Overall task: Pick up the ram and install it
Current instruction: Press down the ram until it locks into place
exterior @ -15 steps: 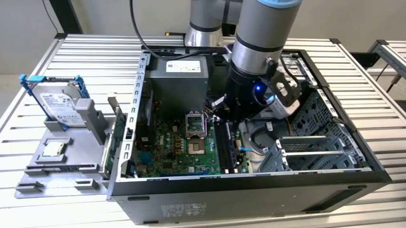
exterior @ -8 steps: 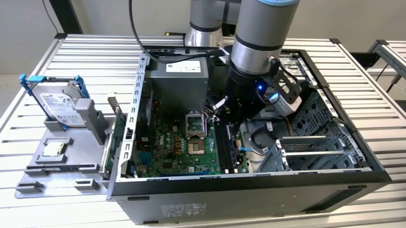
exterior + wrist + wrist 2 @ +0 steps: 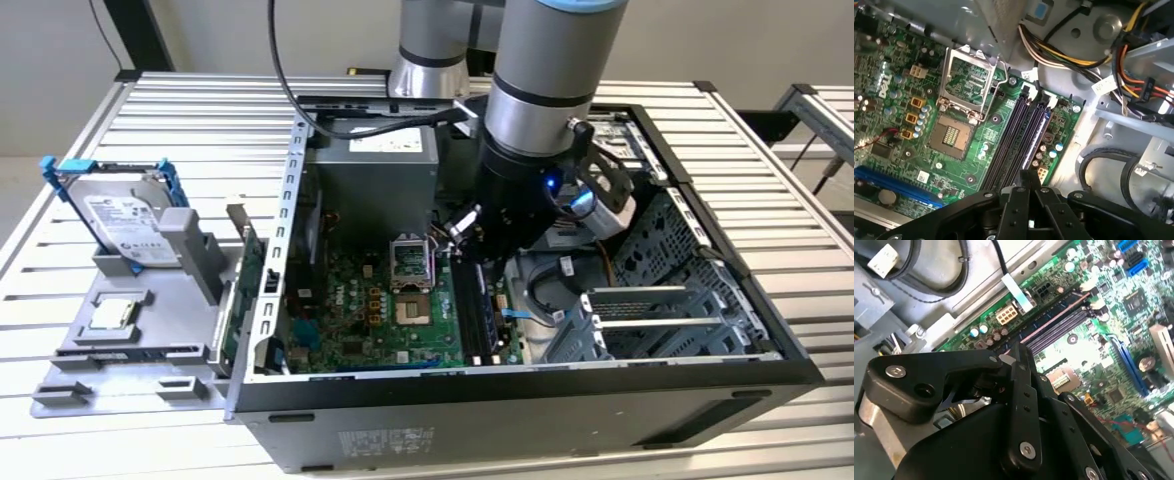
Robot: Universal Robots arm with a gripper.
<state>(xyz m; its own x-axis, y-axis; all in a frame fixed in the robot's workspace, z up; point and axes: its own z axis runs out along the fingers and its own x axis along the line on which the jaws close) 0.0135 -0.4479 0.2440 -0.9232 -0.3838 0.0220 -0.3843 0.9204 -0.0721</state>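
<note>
Green motherboard (image 3: 999,125), black slots (image 3: 1019,142), blue-bracketed silver hard drive (image 3: 127,222)

End effector (image 3: 1029,187) above slots (image 3: 1019,135) (dark)

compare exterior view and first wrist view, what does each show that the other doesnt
Exterior view alone: the hard drive in its blue bracket and a small square chip on the grey tray outside the case, plus the arm. First wrist view alone: bundled coloured cables. Both: the motherboard, open CPU socket, dark memory slots and the claw above them.
</note>
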